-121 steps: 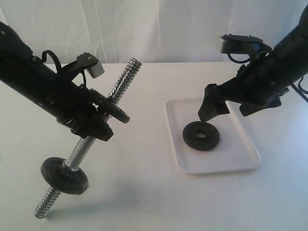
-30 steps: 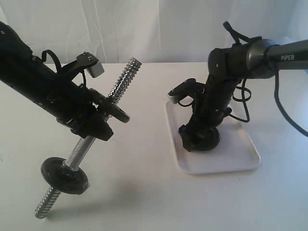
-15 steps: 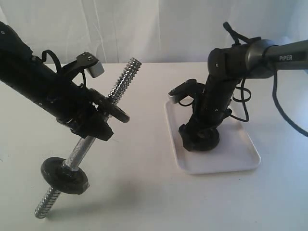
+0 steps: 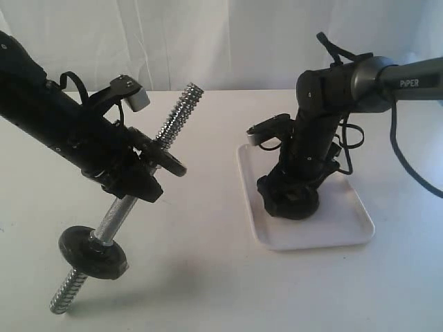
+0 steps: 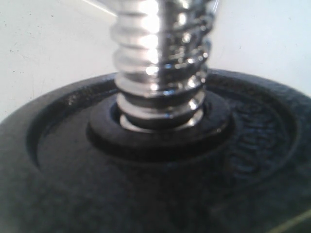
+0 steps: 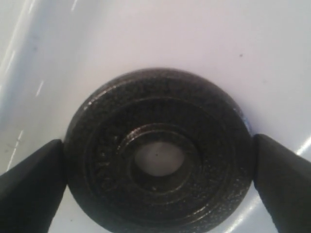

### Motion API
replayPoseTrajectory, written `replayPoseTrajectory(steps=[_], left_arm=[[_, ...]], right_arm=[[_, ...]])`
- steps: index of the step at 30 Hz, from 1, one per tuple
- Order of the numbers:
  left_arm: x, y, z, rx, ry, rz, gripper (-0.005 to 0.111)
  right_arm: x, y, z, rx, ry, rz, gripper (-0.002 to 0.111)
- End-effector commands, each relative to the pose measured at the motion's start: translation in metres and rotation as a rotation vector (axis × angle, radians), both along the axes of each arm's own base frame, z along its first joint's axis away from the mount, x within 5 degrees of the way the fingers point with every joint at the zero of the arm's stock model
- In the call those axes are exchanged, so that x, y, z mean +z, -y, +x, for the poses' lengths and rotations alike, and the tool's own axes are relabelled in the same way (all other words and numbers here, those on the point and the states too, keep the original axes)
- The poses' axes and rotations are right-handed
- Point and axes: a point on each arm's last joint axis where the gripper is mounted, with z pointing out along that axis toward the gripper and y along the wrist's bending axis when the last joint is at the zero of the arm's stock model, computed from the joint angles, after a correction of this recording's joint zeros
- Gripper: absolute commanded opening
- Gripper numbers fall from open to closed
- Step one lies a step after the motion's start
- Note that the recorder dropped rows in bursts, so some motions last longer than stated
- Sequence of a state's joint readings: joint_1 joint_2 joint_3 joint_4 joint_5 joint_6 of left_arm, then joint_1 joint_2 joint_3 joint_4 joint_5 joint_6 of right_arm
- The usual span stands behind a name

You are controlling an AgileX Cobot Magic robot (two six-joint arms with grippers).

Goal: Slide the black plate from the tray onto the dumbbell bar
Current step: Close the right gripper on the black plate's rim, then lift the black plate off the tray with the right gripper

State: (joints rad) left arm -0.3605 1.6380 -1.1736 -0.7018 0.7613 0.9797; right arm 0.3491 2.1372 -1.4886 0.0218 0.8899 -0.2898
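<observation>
Fingers (image 6: 29, 187) of the right gripper (image 4: 289, 195) are pressing the rim of the black plate (image 6: 160, 97) from both sides, narrowed onto it and apparently gripping. Seconds ago this gripper was hanging above the plate; now it is sitting low around it, so the pick-up looks under way. The plate is still lying in the tray (image 4: 349, 232), its centre hole showing white beneath. Across the table (image 4: 208, 290), well apart, the left gripper (image 4: 142, 173) is holding the dumbbell bar (image 4: 176, 111) tilted, its fingers closed around the smooth middle. Its upper threaded end is pointing free toward the backdrop. A mounted disc (image 4: 92, 252) is occupying the lower end. Nothing is standing between tray and bar.
</observation>
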Motion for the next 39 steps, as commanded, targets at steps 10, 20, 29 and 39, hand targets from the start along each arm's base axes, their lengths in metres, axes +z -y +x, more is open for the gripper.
replayPoseTrajectory(steps=[10, 20, 29, 39], left_arm=[[0.035, 0.007, -0.008, 0.042, -0.005, -0.17, 0.0], [0.035, 0.007, -0.009, 0.041, -0.006, -0.171, 0.0], [0.035, 0.007, -0.009, 0.041, -0.006, -0.171, 0.0], [0.035, 0.008, -0.01, 0.034, -0.018, -0.181, 0.0]], right_arm=[[0.052, 0.008, -0.004, -0.098, 0.09, 0.125, 0.0], [0.089, 0.04, -0.008, -0.216, 0.012, 0.374, 0.0], [0.121, 0.066, -0.008, -0.271, -0.04, 0.739, 0.0], [0.147, 0.055, -0.006, -0.208, -0.023, 1.088, 0.0]])
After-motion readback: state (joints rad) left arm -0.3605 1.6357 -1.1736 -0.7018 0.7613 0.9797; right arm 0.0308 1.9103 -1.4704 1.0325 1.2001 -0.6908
